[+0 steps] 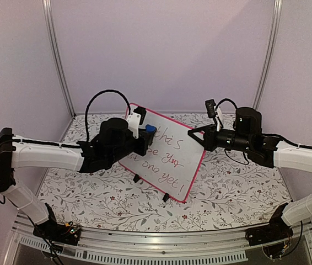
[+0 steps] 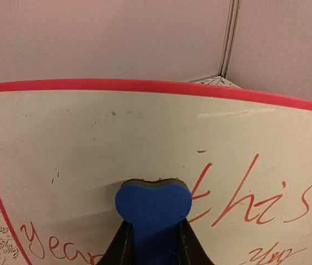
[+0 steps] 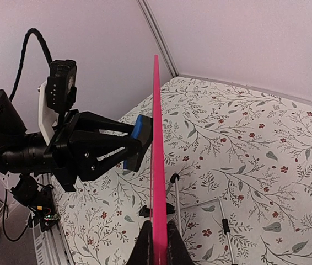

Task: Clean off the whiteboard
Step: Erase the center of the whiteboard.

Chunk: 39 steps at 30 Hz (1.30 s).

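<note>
Jaws are clenched on both arms: the left gripper pinches a blue eraser against the whiteboard, which stands on the floral table. The right gripper grips the board's pink edge (red writing sits just beside the eraser).

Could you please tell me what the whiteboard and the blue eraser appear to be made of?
The whiteboard: a glossy white panel, probably coated metal or plastic judging by its light streak, with a pink-red plastic-looking frame. The blue eraser: matte, likely foam, with a thin dark felt-like layer facing the board.
</note>
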Tool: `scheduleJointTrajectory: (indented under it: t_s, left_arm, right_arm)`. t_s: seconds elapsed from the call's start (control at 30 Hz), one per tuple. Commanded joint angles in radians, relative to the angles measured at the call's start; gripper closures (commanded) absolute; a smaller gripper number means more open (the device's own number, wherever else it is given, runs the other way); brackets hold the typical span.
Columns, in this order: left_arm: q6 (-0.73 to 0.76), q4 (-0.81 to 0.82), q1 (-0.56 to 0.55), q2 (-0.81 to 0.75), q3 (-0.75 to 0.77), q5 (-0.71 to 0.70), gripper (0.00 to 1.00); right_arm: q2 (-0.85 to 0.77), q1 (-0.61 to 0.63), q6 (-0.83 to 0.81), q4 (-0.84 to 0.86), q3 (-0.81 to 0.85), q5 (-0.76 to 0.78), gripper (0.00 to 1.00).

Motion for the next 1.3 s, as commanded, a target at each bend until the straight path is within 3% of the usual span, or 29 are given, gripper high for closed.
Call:
scheduleJointTrajectory:
  t_s: [0.0, 0.37, 1.27]
  left_arm:
    - [-0.029, -0.016, -0.020, -0.003, -0.070, 0.020, 0.84]
    - [-0.029, 0.004, -0.038, -0.015, -0.109, 0.014, 0.84]
    - [0.053, -0.033, -0.043, 0.034, 0.096, 0.017, 0.84]
  right_arm:
    - [0.026, 0.042, -0.091, -0.118, -0.027, -0.146, 1.00]
    - [0.028, 0.042, -0.092, -0.120, -0.025, -0.145, 1.00]
    - [0.023, 0.042, -0.093, -0.127, -0.023, -0.138, 1.00]
